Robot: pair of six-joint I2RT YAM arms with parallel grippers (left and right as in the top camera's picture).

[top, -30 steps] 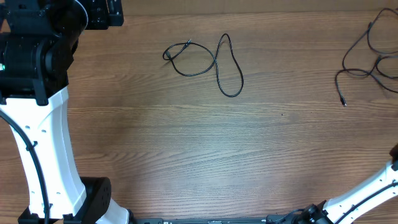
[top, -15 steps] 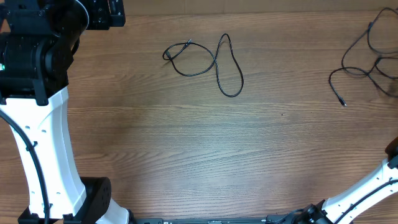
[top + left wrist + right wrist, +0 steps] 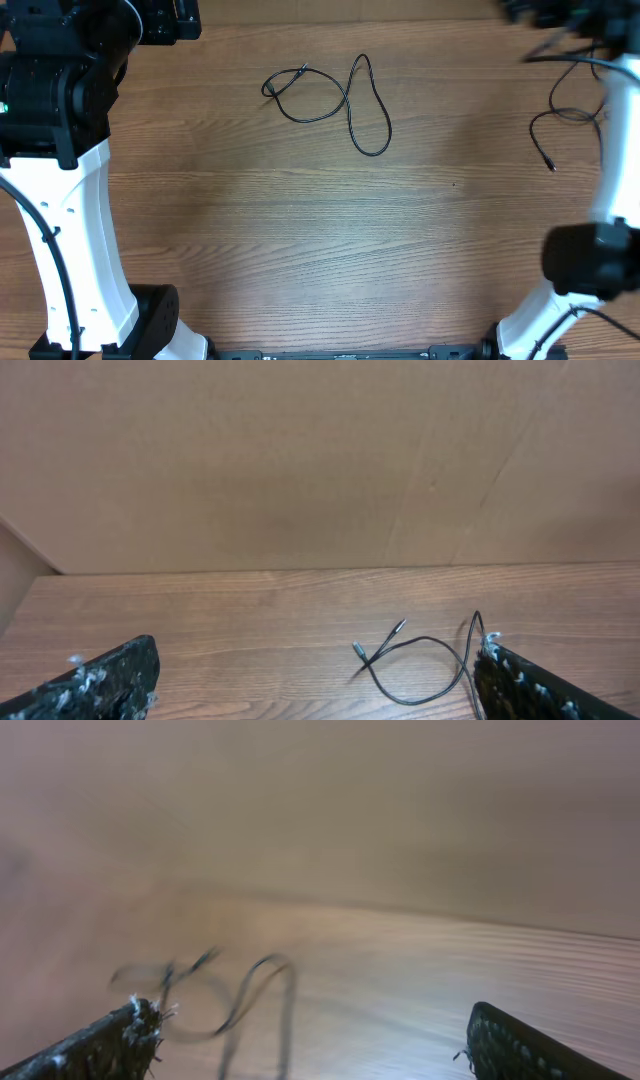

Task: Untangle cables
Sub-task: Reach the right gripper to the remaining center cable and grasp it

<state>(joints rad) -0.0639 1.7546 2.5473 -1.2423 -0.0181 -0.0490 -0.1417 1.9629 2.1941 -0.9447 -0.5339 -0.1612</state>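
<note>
Right gripper (image 3: 310, 1016): jaws wide apart, nothing between them; this view is blurred. It sits at the far right of the table (image 3: 300, 220), above the right cable (image 3: 540, 148). Left gripper (image 3: 315, 652): jaws wide apart, empty, at the far-left corner, facing the middle cable (image 3: 346, 100).

Risk: the right cable's strands cross beneath the arm and are partly hidden. A pinch on a crossing would likely tighten it rather than free it.

Count: cables, 2 seen. The middle one lies in two loose loops. The right one may be more than one cord; cannot tell. Grippers, 2.
</note>
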